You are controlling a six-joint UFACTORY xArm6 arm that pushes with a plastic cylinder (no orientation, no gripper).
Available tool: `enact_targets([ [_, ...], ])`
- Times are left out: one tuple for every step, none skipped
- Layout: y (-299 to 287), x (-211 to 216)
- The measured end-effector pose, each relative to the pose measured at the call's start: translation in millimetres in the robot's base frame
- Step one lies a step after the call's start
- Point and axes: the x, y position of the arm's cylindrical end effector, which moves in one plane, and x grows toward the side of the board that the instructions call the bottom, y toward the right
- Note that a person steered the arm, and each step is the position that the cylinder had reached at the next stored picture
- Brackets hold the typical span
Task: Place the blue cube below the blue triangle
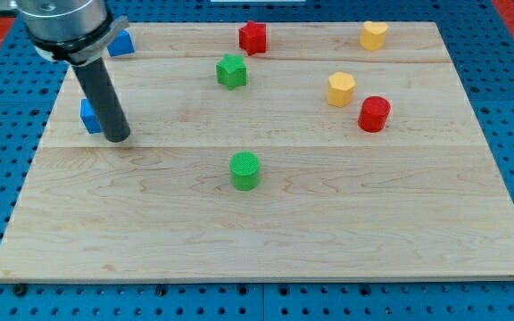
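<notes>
The blue cube [88,116] sits near the wooden board's left edge, partly hidden behind my dark rod. My tip [118,137] rests on the board just right of and slightly below the cube, touching or nearly touching it. The blue triangle [121,42] lies at the view's top left, partly hidden by the arm's body, straight above the cube with a gap between them.
A red star-like block [253,37] and a green star-like block [231,70] sit at top centre. A yellow block [374,35], a yellow hexagon [341,89] and a red cylinder [374,114] are at right. A green cylinder [244,170] is mid-board.
</notes>
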Motion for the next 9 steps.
enact_targets([
  [30.6,0.0],
  [39.5,0.0],
  [40.8,0.0],
  [42.0,0.0],
  [42.4,-0.7],
  [42.4,-1.3],
  [25.6,-3.5],
  [22.3,-9.5],
  [82.5,-28.9],
])
